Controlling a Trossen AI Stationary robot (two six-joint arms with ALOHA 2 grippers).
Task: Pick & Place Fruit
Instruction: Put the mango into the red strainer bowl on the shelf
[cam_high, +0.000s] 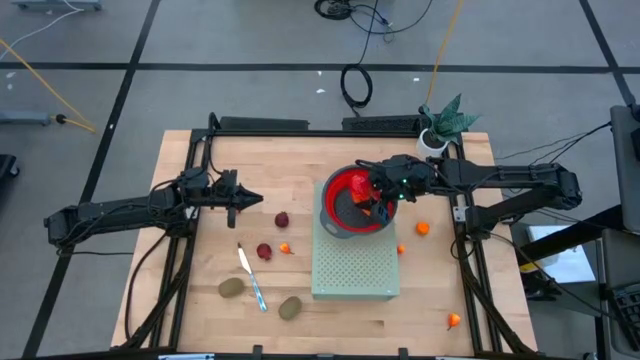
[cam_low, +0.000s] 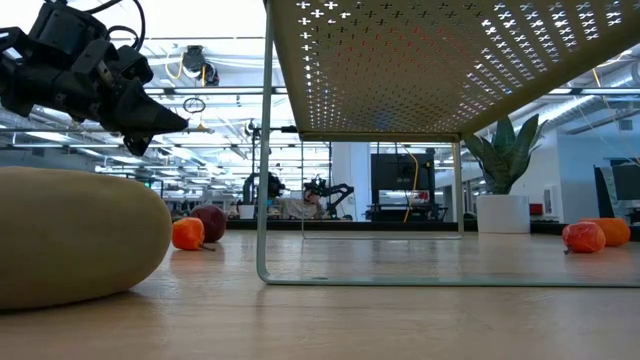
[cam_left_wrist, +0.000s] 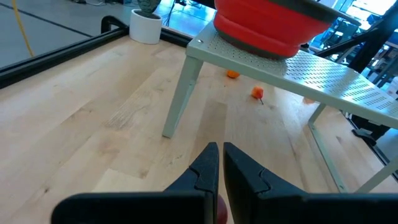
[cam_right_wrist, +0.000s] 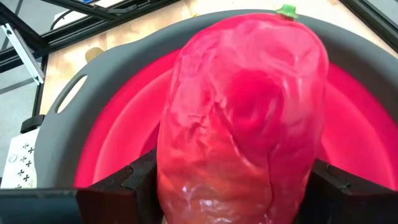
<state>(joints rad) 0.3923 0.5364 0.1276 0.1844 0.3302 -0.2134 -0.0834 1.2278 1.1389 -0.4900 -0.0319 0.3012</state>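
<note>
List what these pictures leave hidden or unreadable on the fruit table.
- Bowl floor: in the right wrist view the red fruit held by the right gripper blocks most of the bowl.
- Kiwi: low view, cut off by the left edge.
- Left gripper: shut; a red thing under its fingers runs off the left wrist view, unidentifiable.

We're in a robotics lab, folks: a wooden table (cam_high: 300, 160) ringed by a black metal frame (cam_high: 190, 200), cables (cam_high: 356, 84) snaking over a grey tiled floor (cam_high: 250, 40) marked with tape lines. Look level across and there's an open hall with monitors (cam_low: 400, 180), ceiling ducts (cam_low: 590, 100) and another robot arm (cam_low: 330, 192) at a far bench.
</note>
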